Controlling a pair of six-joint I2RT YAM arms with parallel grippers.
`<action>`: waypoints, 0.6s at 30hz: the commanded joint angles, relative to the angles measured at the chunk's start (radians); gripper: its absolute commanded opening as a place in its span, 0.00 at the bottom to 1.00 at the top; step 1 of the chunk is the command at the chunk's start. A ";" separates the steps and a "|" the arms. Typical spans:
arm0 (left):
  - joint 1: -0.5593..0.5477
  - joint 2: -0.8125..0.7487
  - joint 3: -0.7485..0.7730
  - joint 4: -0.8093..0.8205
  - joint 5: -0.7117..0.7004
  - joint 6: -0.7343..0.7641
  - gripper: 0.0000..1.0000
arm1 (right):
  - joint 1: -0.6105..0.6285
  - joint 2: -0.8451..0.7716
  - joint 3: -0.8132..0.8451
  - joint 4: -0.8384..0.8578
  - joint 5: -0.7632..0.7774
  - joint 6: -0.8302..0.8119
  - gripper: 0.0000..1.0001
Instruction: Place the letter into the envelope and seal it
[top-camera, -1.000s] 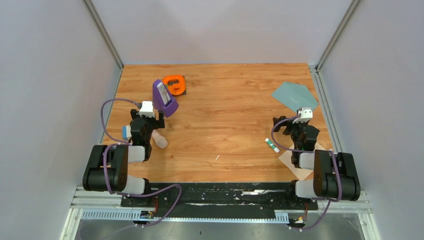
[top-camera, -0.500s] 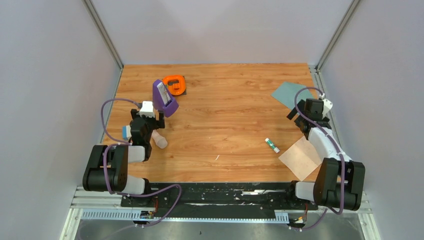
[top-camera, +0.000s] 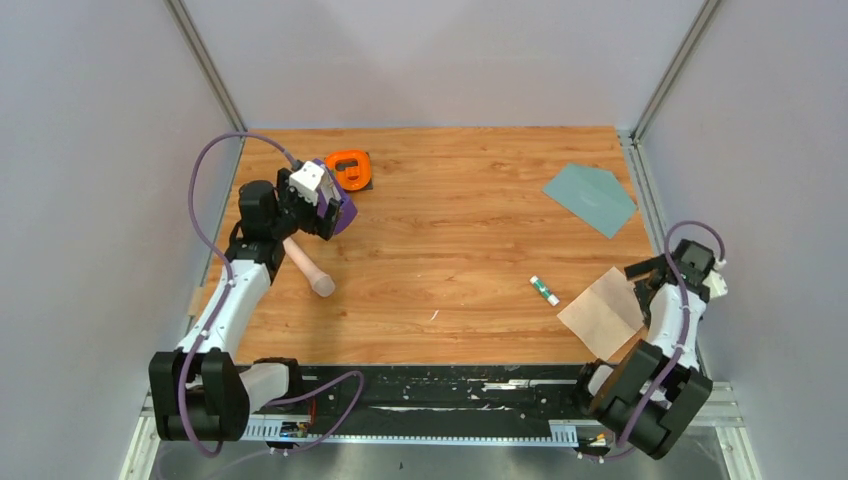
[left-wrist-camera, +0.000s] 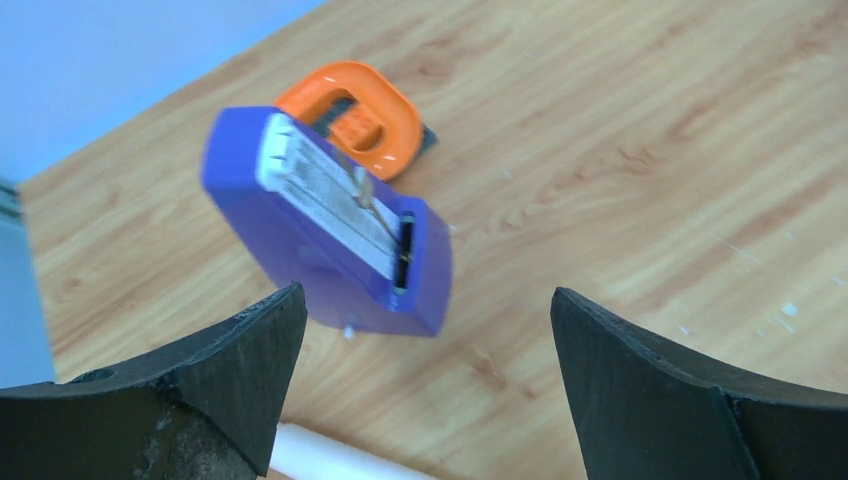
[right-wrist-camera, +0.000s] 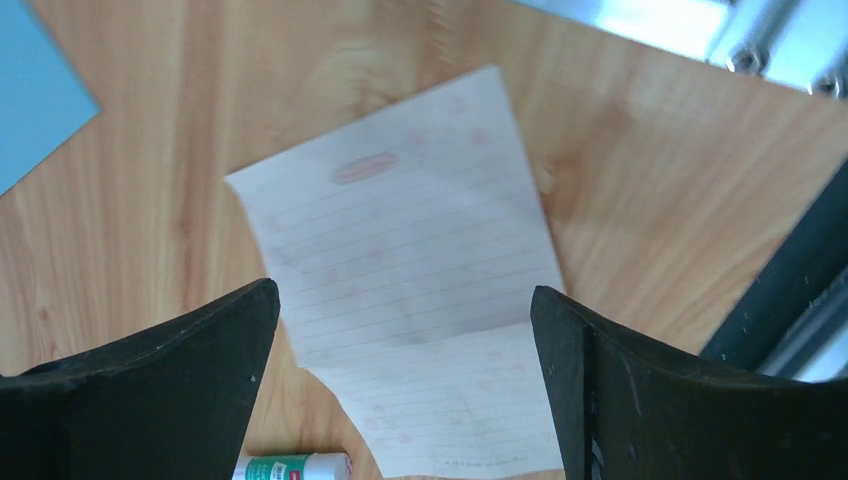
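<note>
Pale pink paper, light and floppy: the letter (right-wrist-camera: 400, 290) lies flat at the right front of the table (top-camera: 450, 250), before the wide-spread right gripper (right-wrist-camera: 402, 300). I'd pinch an edge. The left gripper (left-wrist-camera: 425, 310) gapes empty.

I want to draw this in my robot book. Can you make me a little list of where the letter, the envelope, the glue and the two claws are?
letter: flat on the table, near right corner, lined side up
envelope: flat at the far right, apart from the letter
glue stick: lying just left of the letter
right gripper: open, above the letter, holding nothing
left gripper: open, facing the purple box, holding nothing
job so far: letter not yet in the envelope
</note>
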 joint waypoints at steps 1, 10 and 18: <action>0.002 -0.008 0.131 -0.383 0.174 0.111 1.00 | -0.176 0.012 -0.061 -0.074 -0.189 0.087 1.00; 0.002 -0.055 0.217 -0.539 0.358 0.141 1.00 | -0.272 0.050 -0.115 -0.037 -0.310 0.083 1.00; 0.002 -0.065 0.231 -0.535 0.348 0.121 1.00 | -0.272 0.135 -0.128 0.039 -0.389 0.040 1.00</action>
